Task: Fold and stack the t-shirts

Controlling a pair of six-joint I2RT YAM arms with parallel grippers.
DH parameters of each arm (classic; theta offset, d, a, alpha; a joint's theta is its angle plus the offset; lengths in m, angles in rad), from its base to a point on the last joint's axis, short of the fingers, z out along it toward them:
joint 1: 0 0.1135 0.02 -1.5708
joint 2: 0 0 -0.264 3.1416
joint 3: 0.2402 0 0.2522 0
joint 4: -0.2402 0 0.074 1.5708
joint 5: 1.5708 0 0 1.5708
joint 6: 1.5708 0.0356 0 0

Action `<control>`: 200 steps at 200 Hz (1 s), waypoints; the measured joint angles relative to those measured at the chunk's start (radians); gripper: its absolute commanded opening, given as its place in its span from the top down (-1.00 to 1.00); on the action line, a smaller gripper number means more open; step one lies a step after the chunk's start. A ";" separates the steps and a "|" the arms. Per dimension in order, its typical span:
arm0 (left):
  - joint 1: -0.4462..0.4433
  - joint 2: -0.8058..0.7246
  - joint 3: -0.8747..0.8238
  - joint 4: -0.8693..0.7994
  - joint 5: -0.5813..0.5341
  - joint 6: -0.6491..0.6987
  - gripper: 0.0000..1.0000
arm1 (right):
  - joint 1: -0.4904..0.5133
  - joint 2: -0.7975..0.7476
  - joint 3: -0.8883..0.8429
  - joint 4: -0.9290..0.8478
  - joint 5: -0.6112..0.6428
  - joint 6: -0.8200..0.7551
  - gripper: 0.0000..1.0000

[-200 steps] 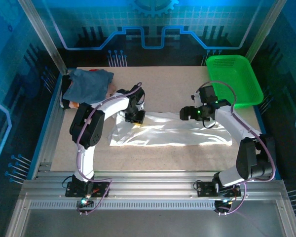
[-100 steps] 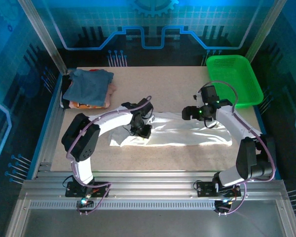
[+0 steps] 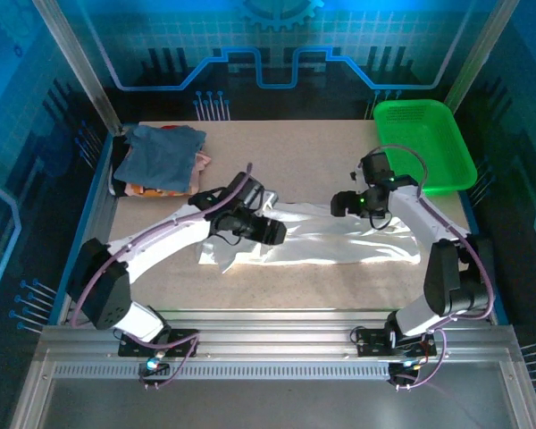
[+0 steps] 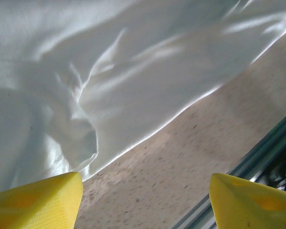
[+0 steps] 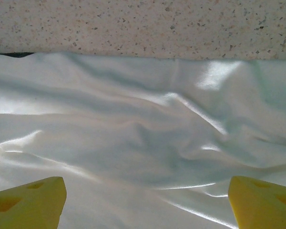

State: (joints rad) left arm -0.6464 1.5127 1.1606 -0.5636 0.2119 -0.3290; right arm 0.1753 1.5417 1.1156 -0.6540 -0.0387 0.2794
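Observation:
The large white t-shirt [image 3: 339, 243] lies spread and wrinkled across the middle of the table. My left gripper [image 3: 275, 234] is well above its left part. In the left wrist view its yellow fingertips [image 4: 35, 202] stand wide apart with nothing between them, over the shirt's near edge [image 4: 133, 71] and bare table; the left gripper [image 4: 145, 205] is open. My right gripper [image 3: 339, 204] is above the shirt's back edge, also open [image 5: 145, 202] over the white cloth [image 5: 143, 138]. A pile of t-shirts sits at the back left, slate-blue [image 3: 165, 154] on top, with pink [image 3: 201, 161] and orange [image 3: 143, 189] edges showing.
A green mesh basket [image 3: 409, 105] stands at the back right corner. Bare speckled table [image 3: 295, 161] lies between the pile and the basket. A metal rail [image 4: 271, 143] runs along the table's near edge.
My left gripper has opened and let go of the white shirt, moving right and toward the near edge. The right arm has hardly moved.

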 measured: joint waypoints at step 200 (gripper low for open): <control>0.222 0.222 -0.146 -0.068 -0.144 -0.407 0.16 | 0.435 0.455 0.256 -0.100 -0.571 0.079 -0.11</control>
State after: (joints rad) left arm -0.4244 1.7348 1.0142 -0.6312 0.0677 -0.7357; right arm 0.6106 1.9968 1.3720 -0.7536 -0.6102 0.3588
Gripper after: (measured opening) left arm 0.425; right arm 0.559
